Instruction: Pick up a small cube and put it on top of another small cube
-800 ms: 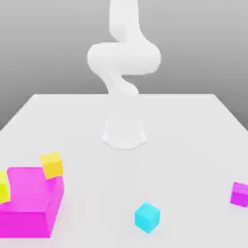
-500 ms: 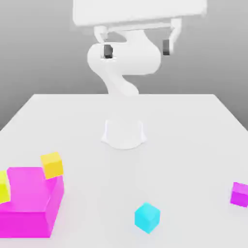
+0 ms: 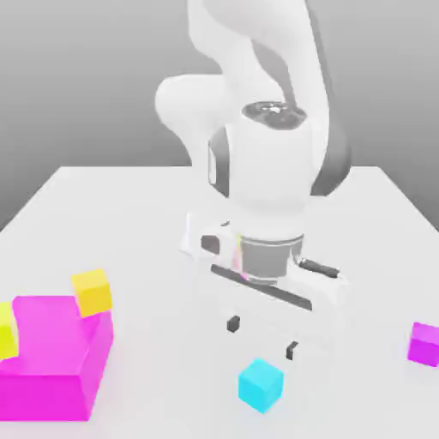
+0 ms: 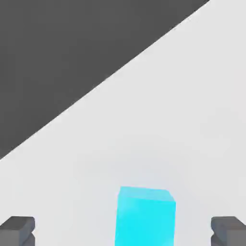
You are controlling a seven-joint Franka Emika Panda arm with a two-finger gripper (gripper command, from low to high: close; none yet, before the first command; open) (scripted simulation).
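Cyan cube [image 3: 261, 385] as the thing to lift, flat on the worktop [image 3: 154, 206], at lower centre of the frame in the exterior view. Magenta block [image 3: 51, 334] at lower left, with golden-yellow cube [image 3: 93, 292] at its far right corner and yellow cube [image 3: 7, 330] at the frame's left edge. Claw [image 3: 262, 338] spread apart, empty, near and above the cyan cube in the exterior view; no second arm to choose. Magenta cube [image 3: 424, 344] at lower right, well apart. Likely next: down over the cyan cube, centring before closing. No long axis on it; one corner towards the exterior view, yet sides roughly square to the claw in the hand view.
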